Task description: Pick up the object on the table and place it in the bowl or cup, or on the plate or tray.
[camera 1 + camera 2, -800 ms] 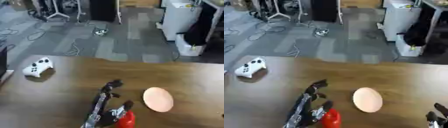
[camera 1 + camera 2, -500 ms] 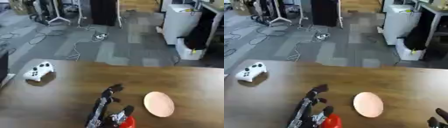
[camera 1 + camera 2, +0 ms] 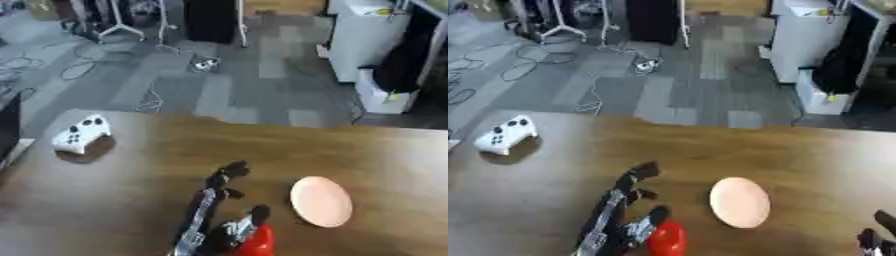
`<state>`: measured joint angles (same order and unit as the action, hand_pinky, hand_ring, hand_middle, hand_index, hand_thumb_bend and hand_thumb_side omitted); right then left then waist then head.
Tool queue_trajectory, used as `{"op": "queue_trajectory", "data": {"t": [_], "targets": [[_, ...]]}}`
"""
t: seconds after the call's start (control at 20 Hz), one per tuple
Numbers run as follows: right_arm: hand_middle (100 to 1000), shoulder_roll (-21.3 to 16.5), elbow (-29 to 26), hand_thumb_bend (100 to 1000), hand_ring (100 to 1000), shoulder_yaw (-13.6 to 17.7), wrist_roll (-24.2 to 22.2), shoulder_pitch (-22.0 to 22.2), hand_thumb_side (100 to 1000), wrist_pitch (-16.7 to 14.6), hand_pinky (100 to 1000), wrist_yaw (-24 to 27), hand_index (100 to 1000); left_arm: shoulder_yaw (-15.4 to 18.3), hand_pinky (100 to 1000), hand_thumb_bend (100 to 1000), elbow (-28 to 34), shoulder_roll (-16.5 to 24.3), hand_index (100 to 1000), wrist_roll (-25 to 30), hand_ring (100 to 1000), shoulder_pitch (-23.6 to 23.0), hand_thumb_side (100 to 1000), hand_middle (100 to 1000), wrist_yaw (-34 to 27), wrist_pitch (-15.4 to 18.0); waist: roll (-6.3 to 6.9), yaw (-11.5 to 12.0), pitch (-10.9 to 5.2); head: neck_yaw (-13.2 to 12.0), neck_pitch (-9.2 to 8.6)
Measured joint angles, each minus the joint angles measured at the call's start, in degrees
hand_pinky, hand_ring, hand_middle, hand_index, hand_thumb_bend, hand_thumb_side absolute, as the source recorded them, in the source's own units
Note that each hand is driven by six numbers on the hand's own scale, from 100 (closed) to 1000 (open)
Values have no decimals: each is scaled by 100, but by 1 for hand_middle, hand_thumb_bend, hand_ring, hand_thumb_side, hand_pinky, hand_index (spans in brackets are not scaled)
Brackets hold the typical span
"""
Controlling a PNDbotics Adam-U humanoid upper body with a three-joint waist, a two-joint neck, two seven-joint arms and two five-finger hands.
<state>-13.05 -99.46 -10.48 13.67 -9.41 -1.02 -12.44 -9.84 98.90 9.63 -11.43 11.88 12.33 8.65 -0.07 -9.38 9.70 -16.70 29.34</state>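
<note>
Both views look from the robot's head, high above the near edge of the brown wooden counter, facing forward and steeply down, with grey carpeted floor filling the upper half of each frame. They share almost the whole scene: the pale peach round plate sits right of centre, the white game controller at left. The right eye view is shifted sideways, so everything lies further left there, and only its lower right corner shows the right hand.
</note>
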Motion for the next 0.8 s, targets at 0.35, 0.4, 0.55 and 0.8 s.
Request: {"op": "queue_trajectory", "data": {"t": [0.35, 0.4, 0.55, 0.8], "targets": [[910, 2, 0, 286, 695, 0, 1, 1, 706, -1, 801, 0, 891, -3, 661, 620, -2, 0, 852, 95, 1000, 0, 669, 872, 61, -12, 6, -9, 15, -42, 63], [910, 2, 0, 286, 695, 0, 1, 1, 706, -1, 801, 0, 891, -3, 662, 628, -4, 1, 853, 118, 1000, 0, 669, 874, 85, -20, 9, -9, 16, -41, 44], [910, 2, 1, 287, 694, 0, 0, 1, 706, -1, 801, 0, 891, -5, 662, 710, -48, 2, 860, 204, 1000, 0, 704, 878, 247, -57, 17, -27, 17, -39, 24], [910, 2, 1, 287, 694, 0, -1, 1, 707, -2, 801, 0, 891, -29, 653, 754, -249, 42, 864, 413, 1000, 36, 751, 877, 819, -315, 17, -42, 37, -37, 2]]}}
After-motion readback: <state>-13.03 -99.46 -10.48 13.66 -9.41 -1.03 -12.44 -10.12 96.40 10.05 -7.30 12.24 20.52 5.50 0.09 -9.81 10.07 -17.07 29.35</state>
